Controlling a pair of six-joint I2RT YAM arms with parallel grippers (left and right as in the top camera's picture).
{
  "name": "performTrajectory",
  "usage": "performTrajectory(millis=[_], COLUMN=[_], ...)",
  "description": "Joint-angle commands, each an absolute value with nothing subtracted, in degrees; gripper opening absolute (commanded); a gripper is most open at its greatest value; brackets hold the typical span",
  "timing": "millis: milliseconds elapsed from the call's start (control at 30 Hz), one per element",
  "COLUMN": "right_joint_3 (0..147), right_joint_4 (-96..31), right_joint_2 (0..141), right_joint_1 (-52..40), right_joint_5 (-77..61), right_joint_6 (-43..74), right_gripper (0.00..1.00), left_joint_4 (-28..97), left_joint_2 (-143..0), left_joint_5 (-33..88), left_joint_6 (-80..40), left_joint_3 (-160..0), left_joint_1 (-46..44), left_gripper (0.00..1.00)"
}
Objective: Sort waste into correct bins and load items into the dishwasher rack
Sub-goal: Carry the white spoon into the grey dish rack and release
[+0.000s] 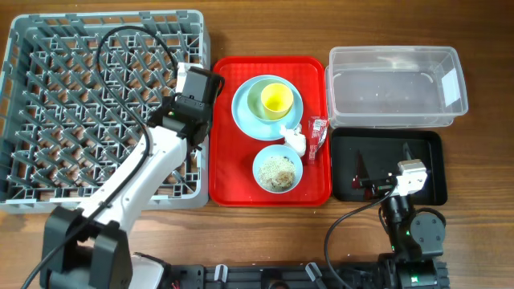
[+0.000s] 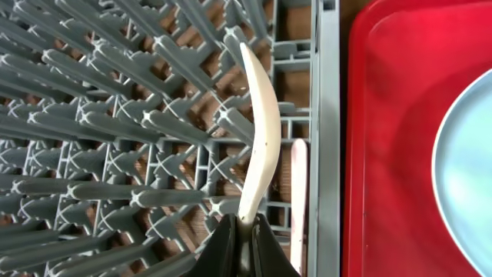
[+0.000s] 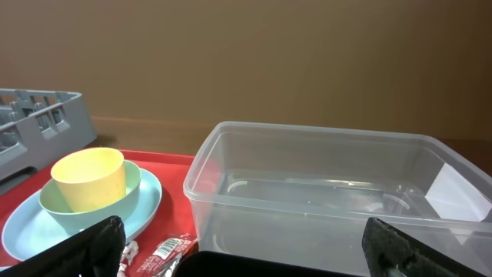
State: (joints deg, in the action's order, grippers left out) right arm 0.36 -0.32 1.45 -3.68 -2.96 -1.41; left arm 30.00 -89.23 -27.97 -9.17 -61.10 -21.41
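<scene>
The brown wooden table (image 1: 265,24) is carrying four things directly on its top. A large square grey plastic crate (image 1: 80,18) with a grid of upright pegs is sitting at the left end. A flat red rectangular plastic tray (image 1: 233,177) is lying just beside it, in the middle. Right of that, a clear rectangular plastic tub (image 1: 393,88) is standing on the far side, and a shallow black rectangular plastic tray (image 1: 430,181) is lying just in front of the tub, nearer the arms.

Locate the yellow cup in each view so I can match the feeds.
Overhead: yellow cup, upper centre, in the pale green bowl on the blue plate.
Left wrist: not in it.
Right wrist: lower left, same stack.
Shared landmark: the red tray, in all three.
</scene>
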Motion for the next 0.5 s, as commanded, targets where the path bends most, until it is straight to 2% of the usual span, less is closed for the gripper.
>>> performTrajectory(millis=[0, 467], right_joint_3=[0.4, 0.43], right_joint_4=[-0.05, -0.05], right_joint_2=[1.41, 1.41], right_joint_1=[-3.97, -3.97], right_joint_5=[-3.05, -3.05], right_joint_6=[-1.34, -1.34], right_gripper=[1.0, 1.0], left_joint_4=[29.69, 30.41], left_joint_2=[-91.09, -93.03], left_joint_5=[-27.46, -27.49], left_joint_6=[-8.03, -11.38], left_joint_3=[-61.08, -60.95], left_joint_1=[-21.08, -20.97], left_gripper=[0.04, 0.04])
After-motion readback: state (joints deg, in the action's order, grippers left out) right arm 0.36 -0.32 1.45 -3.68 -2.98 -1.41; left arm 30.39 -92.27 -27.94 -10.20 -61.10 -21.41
